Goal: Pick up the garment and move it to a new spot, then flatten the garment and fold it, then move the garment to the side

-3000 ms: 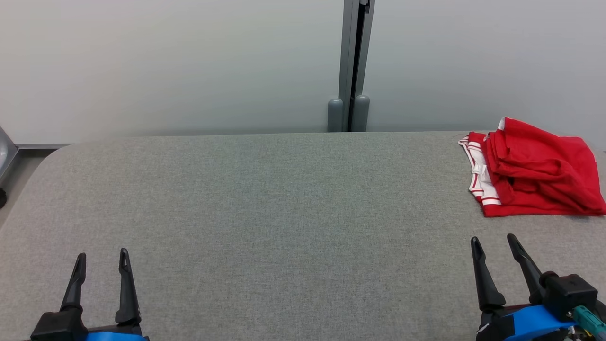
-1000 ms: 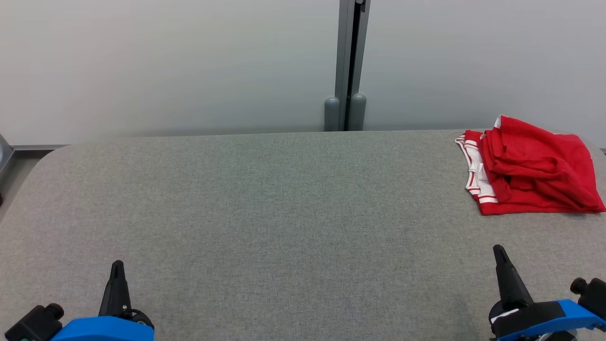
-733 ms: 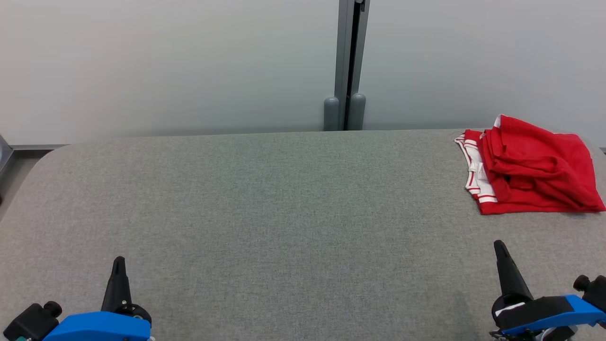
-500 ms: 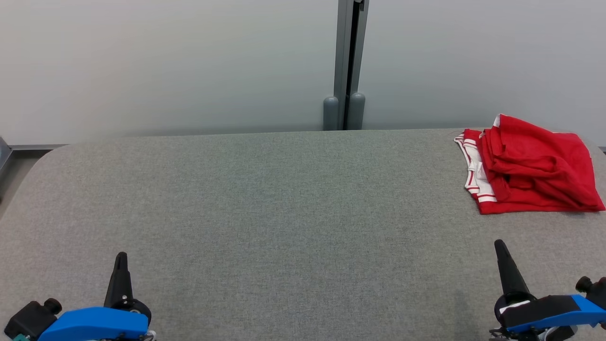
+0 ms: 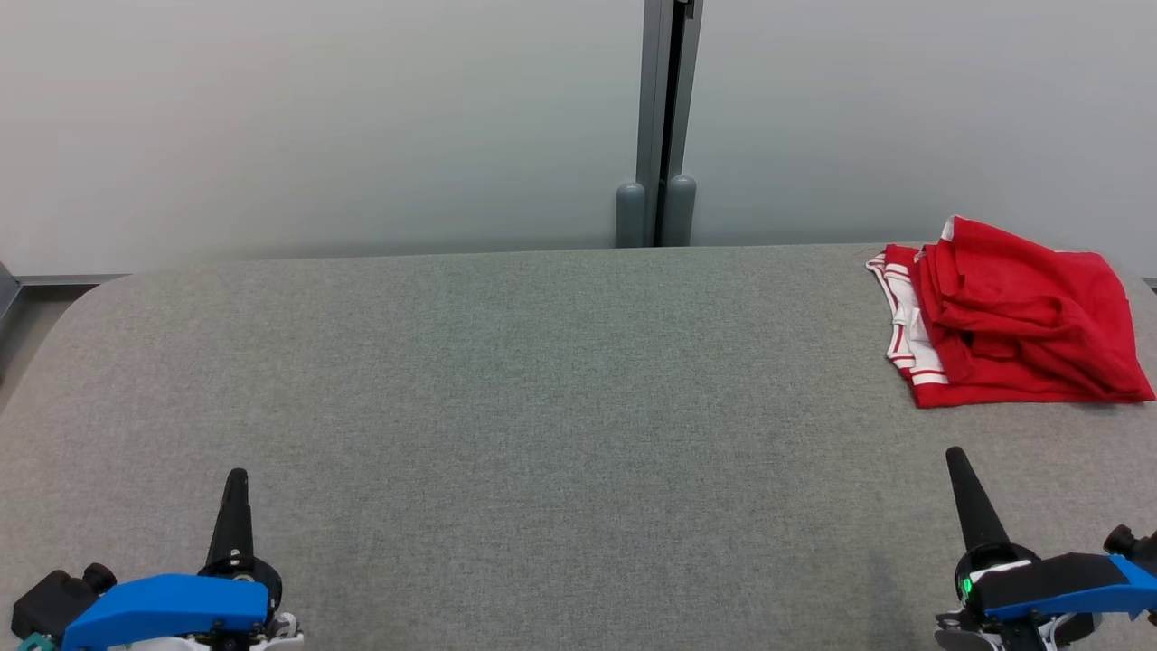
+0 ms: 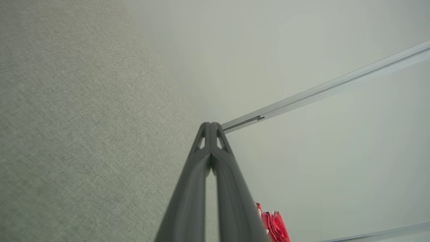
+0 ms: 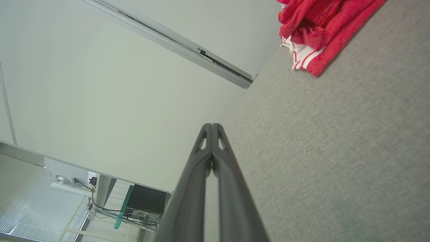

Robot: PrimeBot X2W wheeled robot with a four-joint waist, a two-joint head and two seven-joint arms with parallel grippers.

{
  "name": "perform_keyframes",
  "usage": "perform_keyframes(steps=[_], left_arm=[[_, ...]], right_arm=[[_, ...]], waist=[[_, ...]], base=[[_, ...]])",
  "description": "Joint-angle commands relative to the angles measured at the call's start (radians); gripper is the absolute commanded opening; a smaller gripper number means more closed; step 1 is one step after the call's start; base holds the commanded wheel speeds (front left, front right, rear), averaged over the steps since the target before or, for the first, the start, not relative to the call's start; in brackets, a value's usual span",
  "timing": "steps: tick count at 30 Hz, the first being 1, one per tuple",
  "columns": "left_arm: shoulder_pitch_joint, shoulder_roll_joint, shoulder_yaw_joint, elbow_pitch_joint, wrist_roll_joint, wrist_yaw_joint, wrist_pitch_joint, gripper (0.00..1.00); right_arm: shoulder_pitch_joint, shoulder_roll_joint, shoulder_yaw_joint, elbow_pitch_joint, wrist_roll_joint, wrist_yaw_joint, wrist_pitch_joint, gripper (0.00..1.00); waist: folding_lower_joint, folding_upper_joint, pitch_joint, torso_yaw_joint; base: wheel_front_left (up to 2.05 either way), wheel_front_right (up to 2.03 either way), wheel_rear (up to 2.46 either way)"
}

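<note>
Head view has the red garment (image 5: 1012, 330) heaped at the far right edge of the desk (image 5: 542, 407), left tool (image 5: 237, 479) and right tool (image 5: 954, 459) both clenched empty, so a shallow pinch there could drag it overboard.

A grey fabric table (image 5: 542, 407) with a rounded far-left corner stretches back to a pale wall (image 5: 316, 117). A grey upright rail (image 5: 653, 90) with a dark slot runs down the wall, with two rounded grey caps (image 5: 630, 215) at its foot just behind the table's far edge. The right wrist view catches a black box (image 7: 147, 201) with loose cables (image 7: 137, 220) beside it and a ribbed panel (image 7: 27, 201).
</note>
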Motion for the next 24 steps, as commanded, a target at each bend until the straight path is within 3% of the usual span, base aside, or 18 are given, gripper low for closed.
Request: perform_keyframes(steps=[1,24], left_arm=[[-0.030,0.000,0.006,-0.004,-0.023,-0.010,0.007,0.00],[-0.066,-0.018,0.026,0.017,-0.227,-0.034,0.053,0.00]], right_arm=[[-0.025,-0.007,-0.003,-0.004,0.028,0.000,0.005,0.00],[-0.046,-0.008,-0.011,0.012,0.246,0.000,0.042,0.00]], waist=[[-0.0001,-0.0001,0.000,0.000],[-0.0001,-0.0001,0.005,-0.004]], base=[[0.00,0.00,0.00],[0.00,0.00,0.00]])
